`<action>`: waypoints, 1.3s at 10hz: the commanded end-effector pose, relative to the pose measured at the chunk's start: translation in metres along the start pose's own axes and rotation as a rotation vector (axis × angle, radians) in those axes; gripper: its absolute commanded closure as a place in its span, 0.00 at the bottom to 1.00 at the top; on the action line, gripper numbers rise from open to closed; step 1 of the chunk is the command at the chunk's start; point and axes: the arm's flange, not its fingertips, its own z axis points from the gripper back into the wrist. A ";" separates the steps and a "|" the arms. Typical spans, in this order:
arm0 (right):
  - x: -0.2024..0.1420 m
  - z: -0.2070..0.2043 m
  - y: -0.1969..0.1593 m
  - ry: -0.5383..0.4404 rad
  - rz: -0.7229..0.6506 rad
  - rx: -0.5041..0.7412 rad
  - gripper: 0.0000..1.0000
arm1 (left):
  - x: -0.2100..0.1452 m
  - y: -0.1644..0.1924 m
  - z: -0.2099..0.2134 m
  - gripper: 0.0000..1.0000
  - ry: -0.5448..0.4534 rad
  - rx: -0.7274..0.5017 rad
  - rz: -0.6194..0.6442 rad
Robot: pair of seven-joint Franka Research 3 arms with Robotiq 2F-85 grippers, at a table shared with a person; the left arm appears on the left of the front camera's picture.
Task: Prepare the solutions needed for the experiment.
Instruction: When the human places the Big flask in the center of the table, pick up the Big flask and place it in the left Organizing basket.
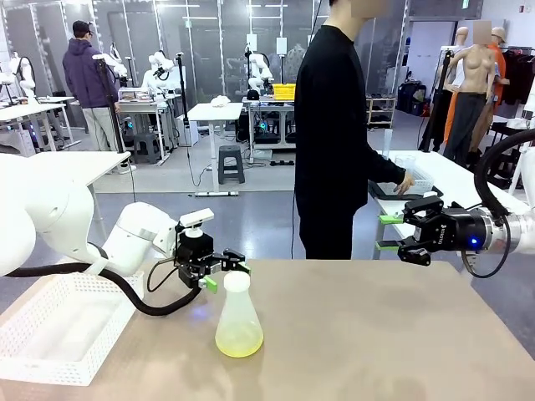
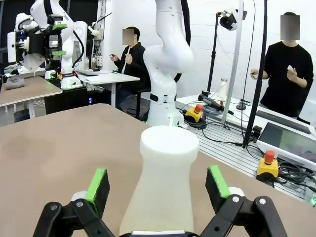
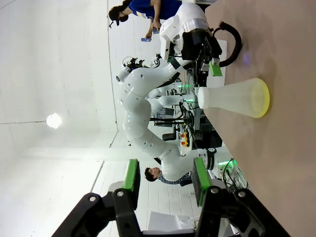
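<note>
Front view shows you the left gripper (image 1: 224,271) reaching level, jaws spread just short of the flask (image 1: 238,318) neck; right gripper (image 1: 391,231) hangs part-spread, empty.

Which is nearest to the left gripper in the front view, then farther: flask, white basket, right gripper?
1. Flask: its neck sits just ahead of the open fingers of the left gripper.
2. White basket: table's left edge.
3. Right gripper: far right, above the table's far edge.
</note>
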 end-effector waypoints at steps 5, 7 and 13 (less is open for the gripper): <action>0.000 0.000 0.001 -0.002 0.002 0.002 0.45 | -0.015 -0.012 -0.023 0.00 -0.009 -0.062 0.003; 0.000 0.000 0.001 -0.002 0.002 0.002 0.45 | -0.017 -0.004 -0.033 0.00 0.002 -0.088 0.008; 0.000 0.000 0.001 -0.002 0.002 0.002 0.45 | -0.023 0.003 -0.042 0.00 -0.032 -0.108 0.014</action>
